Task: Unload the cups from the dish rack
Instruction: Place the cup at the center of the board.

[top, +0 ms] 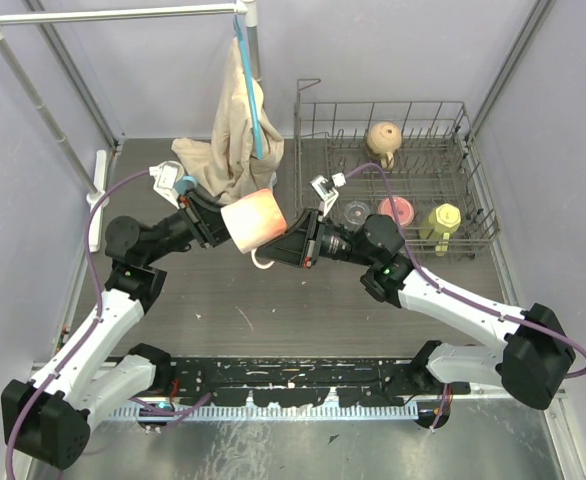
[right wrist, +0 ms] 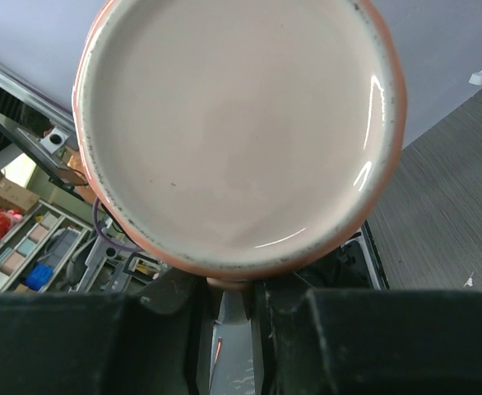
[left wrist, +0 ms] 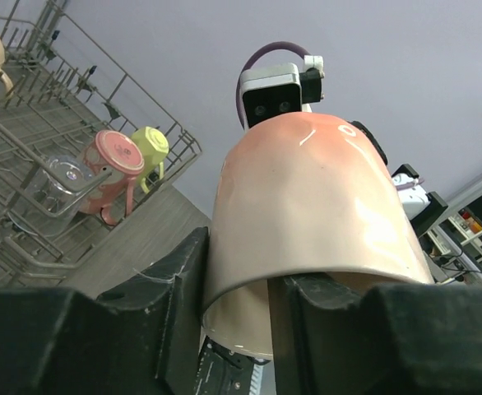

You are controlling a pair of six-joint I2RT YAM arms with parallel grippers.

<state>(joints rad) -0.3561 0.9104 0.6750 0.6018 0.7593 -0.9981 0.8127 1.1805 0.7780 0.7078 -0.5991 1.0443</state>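
A salmon pink mug point(top: 253, 222) hangs on its side above the table, held between both arms. My left gripper point(top: 225, 222) is shut on its rim, one finger point(left wrist: 167, 288) outside the wall and the other inside the mug point(left wrist: 307, 206). My right gripper point(top: 281, 250) is shut on the mug's handle point(top: 263, 262), and the mug's base point(right wrist: 233, 123) fills the right wrist view. The dish rack point(top: 473, 190) stands at the back right with a tan cup point(top: 383, 138), a clear glass point(top: 356, 211), a pink cup point(top: 397, 209) and a yellow-green cup point(top: 443, 218).
A beige cloth point(top: 235, 140) hangs from a rail point(top: 123, 14) at the back, just behind my left gripper. A white bracket point(top: 97, 190) sits at the table's left edge. The rack's wire side point(left wrist: 27, 123) shows in the left wrist view.
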